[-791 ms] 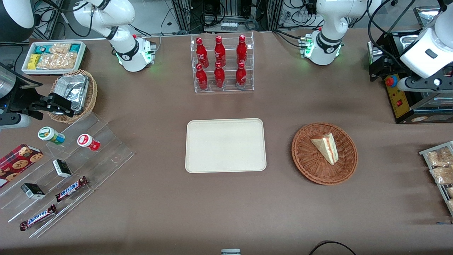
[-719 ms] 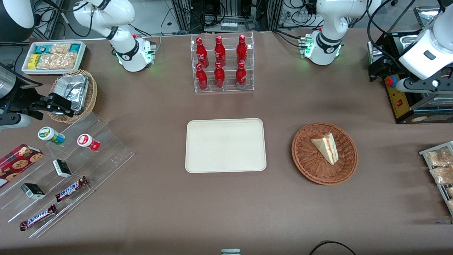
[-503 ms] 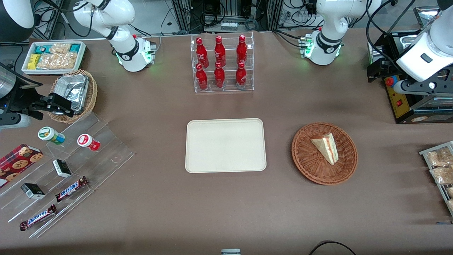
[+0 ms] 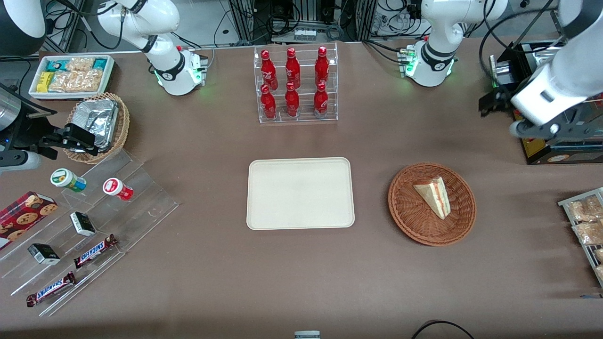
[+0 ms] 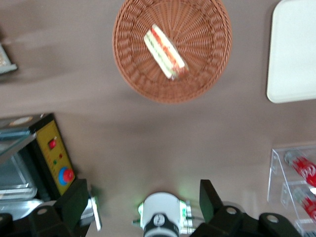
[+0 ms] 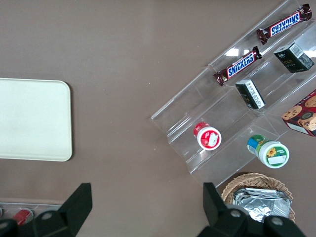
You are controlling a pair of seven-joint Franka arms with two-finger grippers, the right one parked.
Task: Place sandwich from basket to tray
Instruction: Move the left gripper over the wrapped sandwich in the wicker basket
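The sandwich, a pale bread wedge with red and green filling, lies in the reddish-brown wicker basket. The cream tray sits bare beside the basket, toward the parked arm's end. My left gripper hangs high above the table, farther from the front camera than the basket and toward the working arm's end. In the left wrist view its fingers stand wide apart, so the gripper is open with nothing between. That view also holds the sandwich, the basket and a corner of the tray.
A clear rack of red bottles stands farther from the front camera than the tray. A yellow control box and a rack of snack packets sit at the working arm's end. The arm's base is nearby.
The left arm has lowered the open gripper a little, with hardly any sideways movement. Sandwich, basket and tray have not moved.
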